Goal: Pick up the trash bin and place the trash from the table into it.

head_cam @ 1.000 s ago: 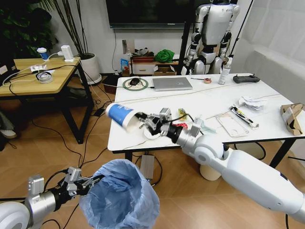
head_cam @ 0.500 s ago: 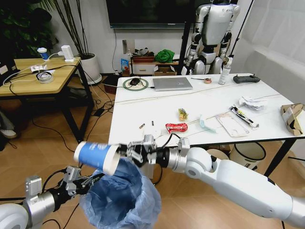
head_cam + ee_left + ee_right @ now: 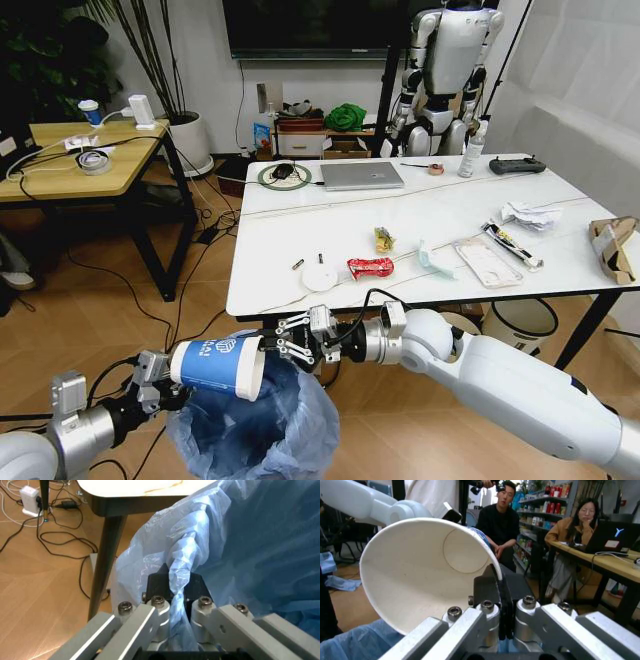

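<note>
Down low beside the bench: right gripper clenched on the rim of the paper cup, cup lying sideways, mouth toward the gripper, right over the opening of the trash bin. Left gripper clamped on a bunched fold of the bin's blue bag at the rim, bin held clear of the bench's edge. On the bench top: white lid, red wrapper, yellow wrapper, pale-blue mask, crumpled paper, cardboard box.
</note>
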{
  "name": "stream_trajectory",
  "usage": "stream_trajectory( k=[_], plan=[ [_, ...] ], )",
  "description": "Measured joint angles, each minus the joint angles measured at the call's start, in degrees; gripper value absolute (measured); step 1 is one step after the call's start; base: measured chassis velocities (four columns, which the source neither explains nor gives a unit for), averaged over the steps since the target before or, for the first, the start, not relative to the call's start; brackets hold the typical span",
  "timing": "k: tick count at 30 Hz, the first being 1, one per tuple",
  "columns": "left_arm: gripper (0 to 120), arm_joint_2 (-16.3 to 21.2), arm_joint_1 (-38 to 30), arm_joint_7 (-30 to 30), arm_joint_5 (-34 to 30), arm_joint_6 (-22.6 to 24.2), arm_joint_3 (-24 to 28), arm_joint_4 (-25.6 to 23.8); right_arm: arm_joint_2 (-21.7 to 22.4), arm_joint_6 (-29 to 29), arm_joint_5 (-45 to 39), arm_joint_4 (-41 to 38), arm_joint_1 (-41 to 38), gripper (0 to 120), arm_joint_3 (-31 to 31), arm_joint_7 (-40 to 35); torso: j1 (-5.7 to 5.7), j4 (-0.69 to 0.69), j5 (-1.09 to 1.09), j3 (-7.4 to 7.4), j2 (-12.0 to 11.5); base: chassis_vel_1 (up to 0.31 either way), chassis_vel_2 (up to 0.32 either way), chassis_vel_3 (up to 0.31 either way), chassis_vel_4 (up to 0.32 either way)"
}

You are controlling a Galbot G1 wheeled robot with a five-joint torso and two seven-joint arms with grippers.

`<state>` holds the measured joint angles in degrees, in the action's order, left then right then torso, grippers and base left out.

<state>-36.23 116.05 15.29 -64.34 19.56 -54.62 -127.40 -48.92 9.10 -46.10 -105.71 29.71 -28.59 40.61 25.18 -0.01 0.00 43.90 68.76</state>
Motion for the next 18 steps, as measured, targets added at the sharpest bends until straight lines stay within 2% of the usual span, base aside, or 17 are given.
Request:
stream_trajectory(
  k=[6,10,11,15,17,18],
  plan=[
    [0,0.2,-0.1,-0.2,-0.2,0.1,0.0,-0.1,0.1,0.3,0.5,0.1,0.1,4,0.3,0.2,0.00,0.00,0.00,0.00,0.0,0.000,0.000,0.000,0.000],
    [0,0.3,-0.1,-0.2,-0.3,0.2,-0.1,-0.1,0.2,0.4,0.7,0.2,0.1,22,0.4,0.4,0.00,0.00,0.00,0.00,0.0,0.000,0.000,0.000,0.000],
    [0,0.3,-0.1,-0.2,-0.3,0.2,-0.1,-0.1,0.2,0.4,0.7,0.2,0.1,22,0.4,0.4,0.00,0.00,0.00,0.00,0.0,0.000,0.000,0.000,0.000],
    [0,0.3,-0.1,-0.2,-0.3,0.2,-0.1,0.0,0.3,0.4,0.7,0.2,0.1,36,0.5,0.5,0.00,0.00,0.00,0.00,0.0,0.000,0.000,0.000,0.000],
    [0,0.2,-0.1,-0.2,-0.2,0.2,-0.1,0.0,0.4,0.5,0.7,0.2,0.1,48,0.6,0.6,0.00,0.01,0.00,0.00,0.0,0.000,0.000,0.000,0.000],
    [0,0.2,-0.1,-0.2,-0.2,0.2,-0.1,0.0,0.4,0.5,0.7,0.2,0.1,48,0.6,0.6,0.00,0.01,0.00,0.00,0.0,0.000,0.000,0.000,0.000]
  ],
)
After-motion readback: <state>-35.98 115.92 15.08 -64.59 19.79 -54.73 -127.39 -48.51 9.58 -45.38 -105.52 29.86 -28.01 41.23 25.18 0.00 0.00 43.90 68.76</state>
